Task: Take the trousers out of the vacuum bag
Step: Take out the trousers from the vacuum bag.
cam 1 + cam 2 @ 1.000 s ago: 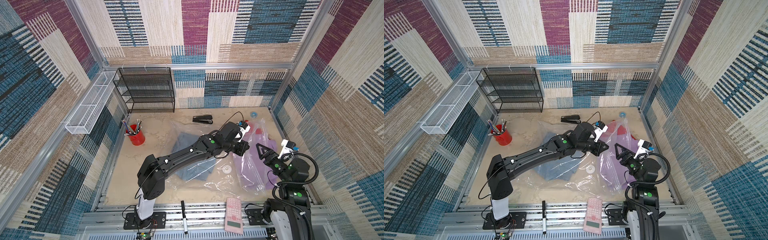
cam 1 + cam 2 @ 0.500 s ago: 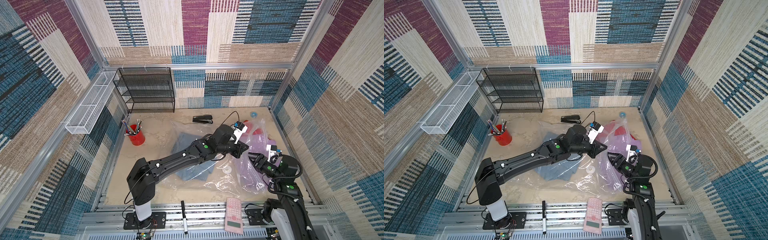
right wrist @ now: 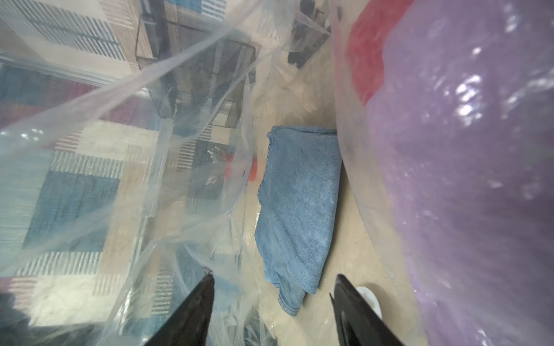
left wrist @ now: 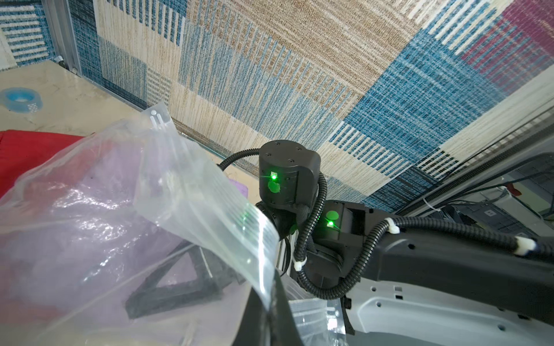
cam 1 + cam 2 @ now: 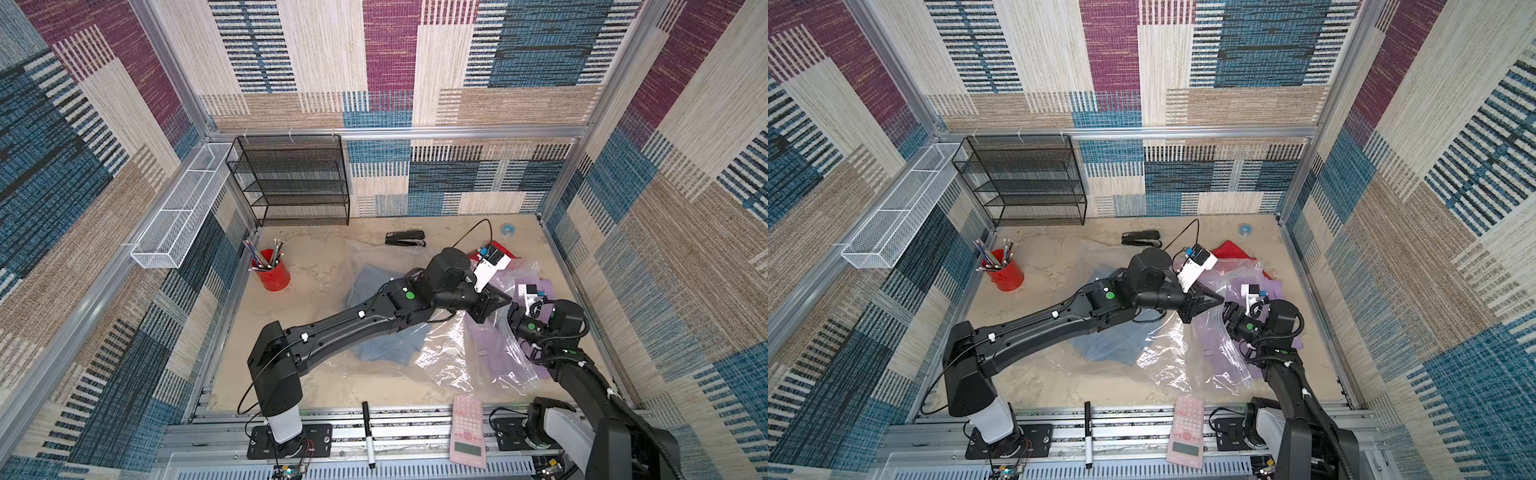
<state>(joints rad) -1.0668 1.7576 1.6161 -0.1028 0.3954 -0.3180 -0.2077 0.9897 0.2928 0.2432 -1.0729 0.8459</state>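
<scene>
The clear crinkly vacuum bag (image 5: pixel 449 353) (image 5: pixel 1163 357) lies across the table's right half. My left gripper (image 5: pixel 500 300) (image 4: pixel 269 311) is shut on the bag's edge strip and holds it lifted. My right gripper (image 5: pixel 512 316) (image 3: pixel 272 275) stands open just beside it, reaching into the raised plastic. It points at the denim trousers (image 3: pixel 299 209) (image 5: pixel 374 353), folded flat on the table ahead. The lilac trousers (image 3: pixel 464 179) (image 5: pixel 494 349) show through the film beside the right gripper. The red trousers (image 5: pixel 1229 251) (image 4: pixel 30 155) lie behind them. The white valve (image 3: pixel 370 295) sits by one right finger.
A red pencil cup (image 5: pixel 272 274) stands at the left and a black stapler (image 5: pixel 405 238) and blue tape roll (image 5: pixel 508 229) lie at the back. The black mesh shelf (image 5: pixel 291 183) lines the back wall. A pink calculator (image 5: pixel 467 432) and marker (image 5: pixel 368 432) rest on the front rail.
My right gripper has moved in from the right edge into the bag's raised opening, close to the left gripper. The left arm has shifted a little, still holding the bag's edge.
</scene>
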